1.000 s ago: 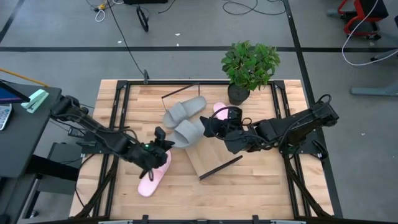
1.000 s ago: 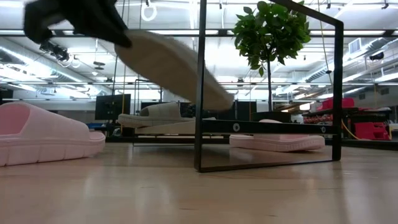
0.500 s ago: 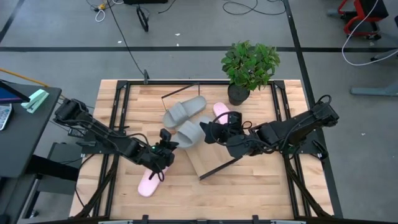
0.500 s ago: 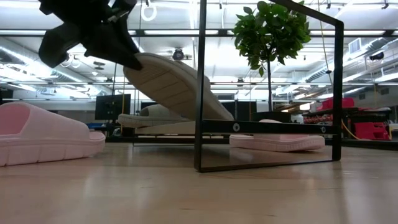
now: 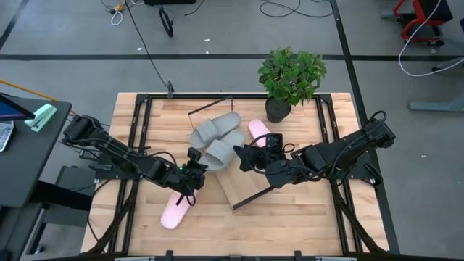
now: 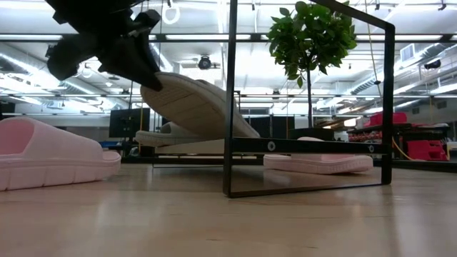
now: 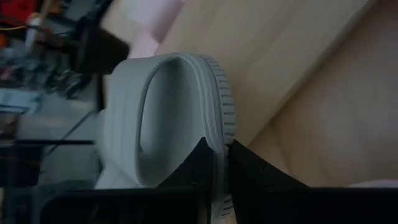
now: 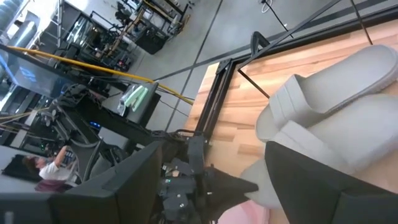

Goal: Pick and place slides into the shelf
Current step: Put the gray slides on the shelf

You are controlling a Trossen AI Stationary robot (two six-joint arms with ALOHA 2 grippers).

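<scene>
Grey slide (image 5: pixel 220 152) clamped at its edge by left pincer (image 5: pixel 194 171), raised and tilted over shelf (image 5: pixel 243 187), mid-desk (image 5: pixel 304 217). Right pincer (image 5: pixel 245 156) beside the slide's other end; fingers part open.

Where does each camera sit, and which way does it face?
High: overhead, facing down on the table; both arms show.
Low: at tabletop height, facing level across; one arm shows above.
Left wrist: on the left arm, facing its hand, shut on a grey slide.
Right wrist: on the right arm; its dark fingers show.
All share that slide.
</scene>
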